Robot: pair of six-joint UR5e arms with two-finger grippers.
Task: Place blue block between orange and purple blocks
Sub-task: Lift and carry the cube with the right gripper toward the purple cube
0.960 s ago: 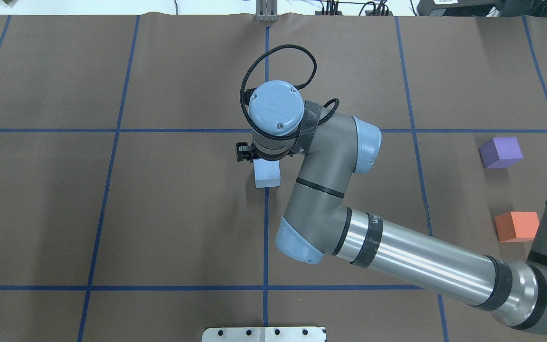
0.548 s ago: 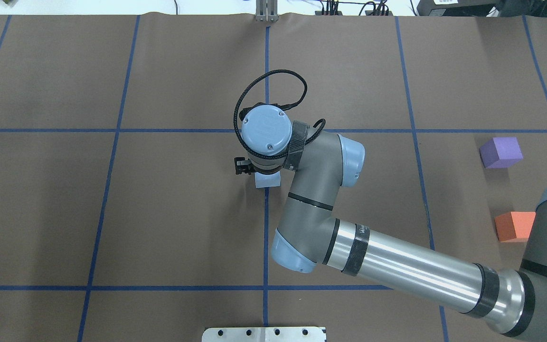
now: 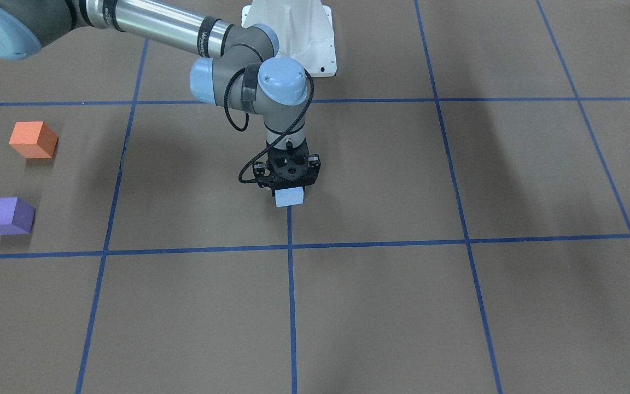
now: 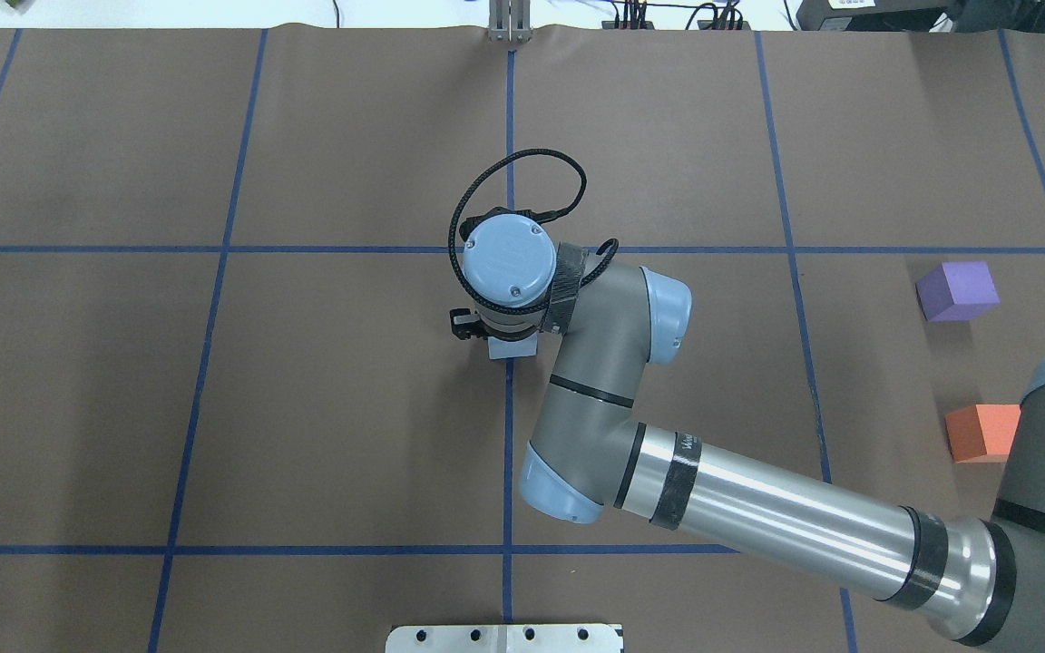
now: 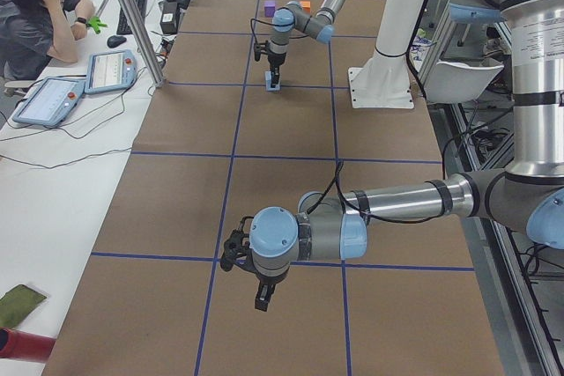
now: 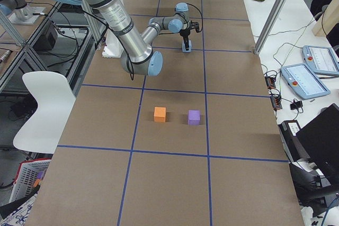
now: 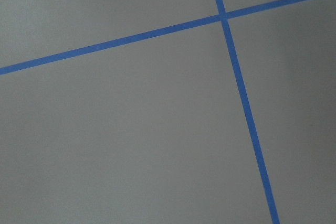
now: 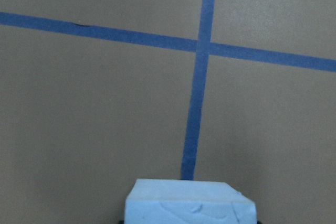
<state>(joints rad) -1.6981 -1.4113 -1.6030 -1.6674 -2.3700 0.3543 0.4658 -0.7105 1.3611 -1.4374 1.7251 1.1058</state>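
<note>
The light blue block (image 3: 290, 198) lies on the brown table at the centre line; it also shows in the overhead view (image 4: 512, 347) and at the bottom of the right wrist view (image 8: 189, 203). My right gripper (image 3: 290, 192) points straight down onto the block, and its jaws seem open on either side of it. The orange block (image 4: 983, 433) and the purple block (image 4: 957, 290) sit far off on the right, with a gap between them. My left gripper (image 5: 262, 298) hangs low over the table's left end; I cannot tell whether it is open or shut.
Blue tape lines (image 4: 508, 136) split the brown table into squares. My right forearm (image 4: 786, 526) stretches across the near right part, partly over the orange block. An operator (image 5: 31, 15) sits with tablets beyond the table's far edge.
My right wrist has dropped lower over the blue block, and it now covers most of the block in the overhead view. The blocks have not moved.
</note>
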